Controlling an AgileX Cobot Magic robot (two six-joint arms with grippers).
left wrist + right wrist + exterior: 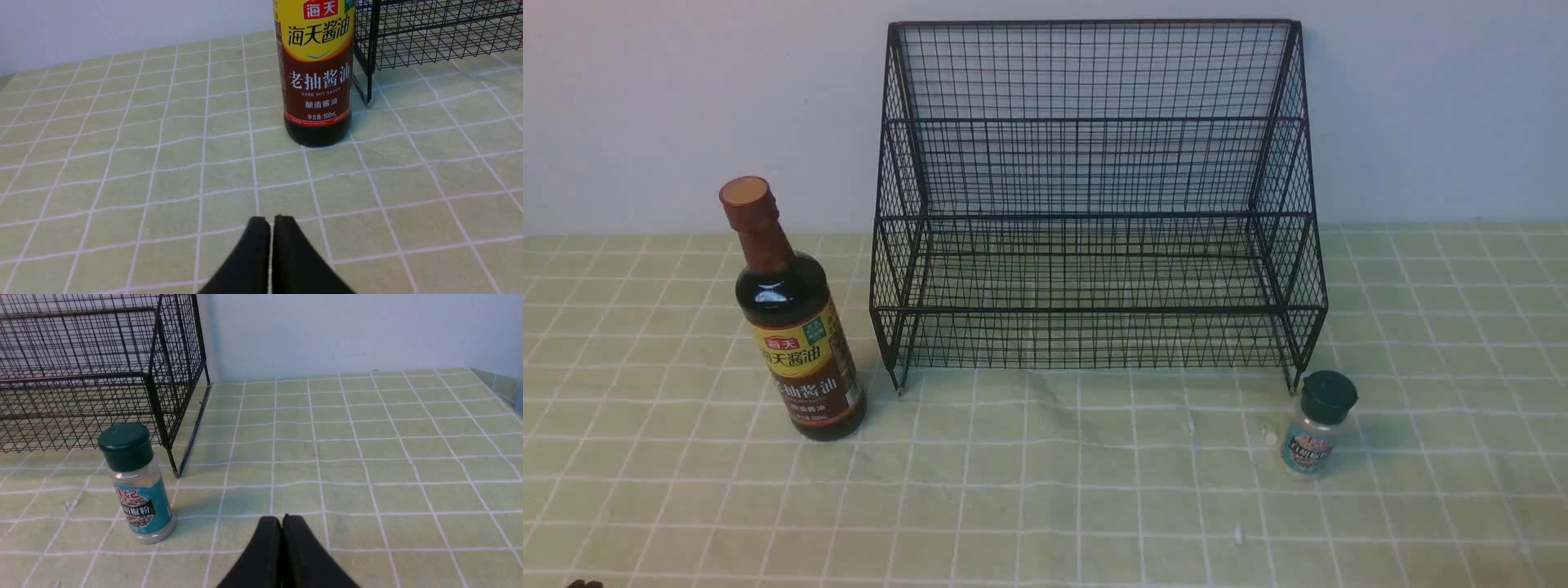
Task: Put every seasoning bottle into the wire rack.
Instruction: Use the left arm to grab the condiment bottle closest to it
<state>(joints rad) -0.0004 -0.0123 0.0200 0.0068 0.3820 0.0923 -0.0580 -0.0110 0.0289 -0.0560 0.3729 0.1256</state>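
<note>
Soy-sauce bottle, dark with a brown-red cap and a yellow-and-brown label, stands upright on the worktop, just beside the left front leg of the wire rack and outside it. Shaker jar, clear with a dark green cap and a teal label, stands upright just in front of the rack's right front leg, likewise outside it. The rack, black mesh with stepped tiers and sloping sides, sits at the rear of the green, white-gridded worktop, its tall back toward a pale wall. Left arm's jaws, seen from the left wrist, are pressed fully together and hold nothing, near the soy-sauce bottle but apart from it. Right arm's jaws are likewise closed and empty, near the shaker jar without touching it.
</note>
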